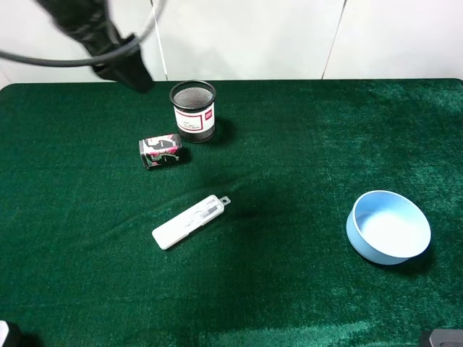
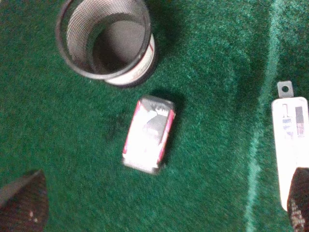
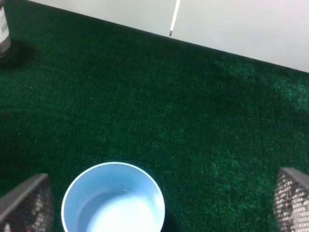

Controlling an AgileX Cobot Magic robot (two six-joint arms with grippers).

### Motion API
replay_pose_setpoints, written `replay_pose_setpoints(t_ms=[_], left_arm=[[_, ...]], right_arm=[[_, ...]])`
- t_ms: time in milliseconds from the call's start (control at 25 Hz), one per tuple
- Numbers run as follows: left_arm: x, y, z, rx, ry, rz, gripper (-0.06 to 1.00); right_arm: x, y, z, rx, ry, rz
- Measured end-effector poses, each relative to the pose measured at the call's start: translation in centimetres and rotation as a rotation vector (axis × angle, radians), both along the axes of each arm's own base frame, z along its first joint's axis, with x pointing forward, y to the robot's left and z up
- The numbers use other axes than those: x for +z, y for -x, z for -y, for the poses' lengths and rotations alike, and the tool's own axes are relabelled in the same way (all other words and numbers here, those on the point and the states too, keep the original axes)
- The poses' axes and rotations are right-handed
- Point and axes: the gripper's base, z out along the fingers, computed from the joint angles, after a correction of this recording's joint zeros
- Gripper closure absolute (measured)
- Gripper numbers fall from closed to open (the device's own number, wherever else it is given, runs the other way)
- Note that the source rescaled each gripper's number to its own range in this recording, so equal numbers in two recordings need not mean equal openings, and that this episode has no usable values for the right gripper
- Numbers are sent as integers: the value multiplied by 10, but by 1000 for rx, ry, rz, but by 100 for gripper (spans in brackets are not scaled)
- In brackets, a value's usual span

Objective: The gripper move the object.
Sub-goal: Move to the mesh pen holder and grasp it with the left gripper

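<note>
Left gripper (image 2: pixel 159 210) spread, empty, right gripper (image 3: pixel 160 200) likewise, mesh pen cup (image 1: pixel 194 112) upright, mouth skyward, near small box (image 1: pixel 160 150)

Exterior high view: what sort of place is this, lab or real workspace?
Probably a robot test bench, not a lived-in room. A table draped in plain green cloth against a bare white wall, with unrelated props set apart: a wire-mesh pen cup, a light blue bowl, a small black-pink box.
</note>
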Motion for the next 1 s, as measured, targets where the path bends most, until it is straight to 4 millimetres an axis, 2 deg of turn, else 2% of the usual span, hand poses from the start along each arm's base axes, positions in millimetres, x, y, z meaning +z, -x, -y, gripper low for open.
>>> replay_pose_setpoints(t_ms=[200,400,1000], left_arm=[[-17,-32,29,-66,-47,-53,-6],[-39,-51,55,-120,-109,-71,-6],[-122,-82,100,-208,-239,-113,-6]], right_arm=[[0,0,0,0,0,0],[0,0,0,-1,0,0],[0,0,0,-1,0,0]])
